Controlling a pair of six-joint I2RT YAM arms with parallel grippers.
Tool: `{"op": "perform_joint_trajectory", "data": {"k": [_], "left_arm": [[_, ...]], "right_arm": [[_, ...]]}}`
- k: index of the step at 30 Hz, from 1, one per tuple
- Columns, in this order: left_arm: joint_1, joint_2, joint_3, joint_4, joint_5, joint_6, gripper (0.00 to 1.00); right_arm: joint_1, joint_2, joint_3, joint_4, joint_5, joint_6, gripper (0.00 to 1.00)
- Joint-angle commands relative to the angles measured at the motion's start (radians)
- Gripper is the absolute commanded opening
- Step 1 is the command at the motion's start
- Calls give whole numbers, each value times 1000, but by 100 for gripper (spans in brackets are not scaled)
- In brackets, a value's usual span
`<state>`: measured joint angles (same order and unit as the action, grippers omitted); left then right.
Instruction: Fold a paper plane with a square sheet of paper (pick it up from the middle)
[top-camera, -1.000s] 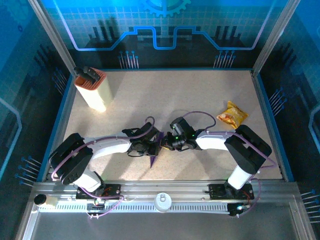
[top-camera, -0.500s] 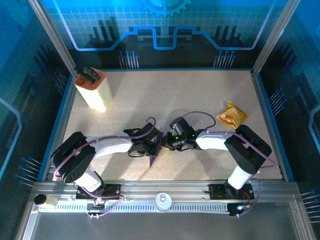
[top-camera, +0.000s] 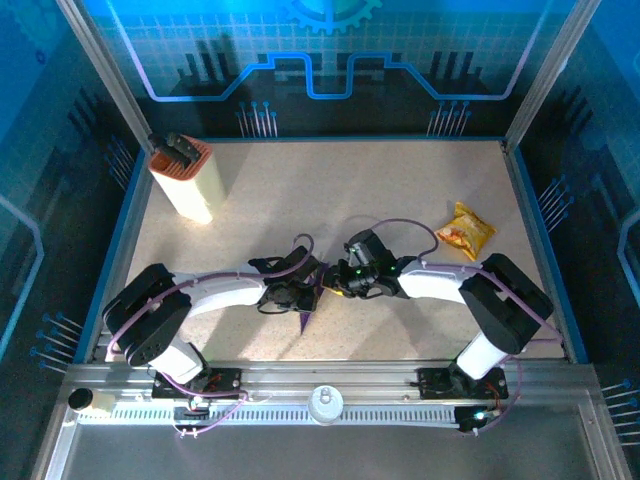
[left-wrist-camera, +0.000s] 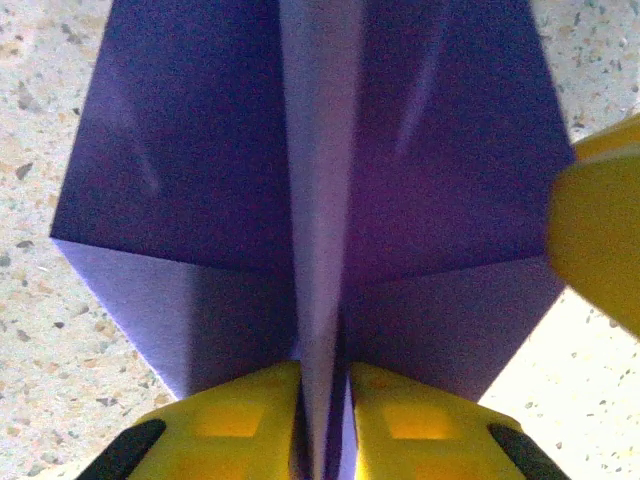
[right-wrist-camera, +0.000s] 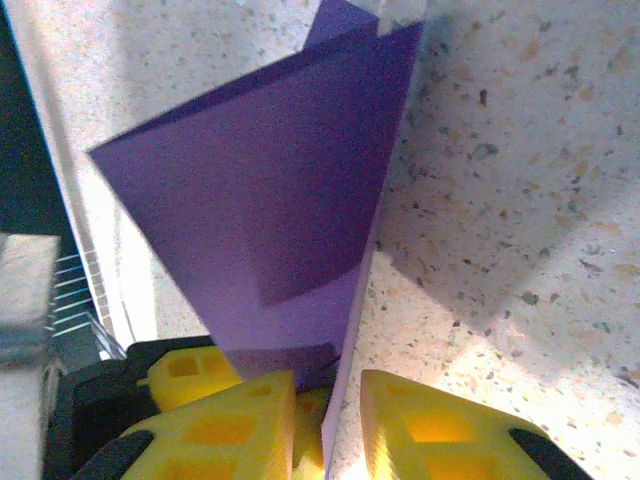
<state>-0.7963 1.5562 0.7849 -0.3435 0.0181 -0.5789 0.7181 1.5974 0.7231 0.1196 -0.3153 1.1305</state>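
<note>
Left gripper (left-wrist-camera: 322, 400) is clamped on the centre ridge of the purple paper (left-wrist-camera: 430, 180), at the bottom middle of its wrist view; right gripper (right-wrist-camera: 328, 405) has its jaws slightly apart around the folded edge, not visibly pinching. Paper sits low centre in the top view, between both claws, over the table (top-camera: 400, 200). Risk, as I judge it: on one narrow pinch the paper may swivel or sag, and a wing could snag the right finger and crumple

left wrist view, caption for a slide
Left gripper pinches the folded purple paper along its raised centre crease.
</note>
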Motion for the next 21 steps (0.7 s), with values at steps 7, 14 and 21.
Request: {"op": "perform_joint_trajectory", "data": {"k": [7,14,21], "left_arm": [[-17,15,38,-47,-37,-7,13],[-21,23,63,-91,-114,-47,11],[-24,60,130,-187,-241,-142,10]], "right_arm": [[-12,-53,-20,-60,20,-38,27],[-40,-155,-54,-177,92,-76,28],[-109,-311,-138,-283,163,-93,31]]}}
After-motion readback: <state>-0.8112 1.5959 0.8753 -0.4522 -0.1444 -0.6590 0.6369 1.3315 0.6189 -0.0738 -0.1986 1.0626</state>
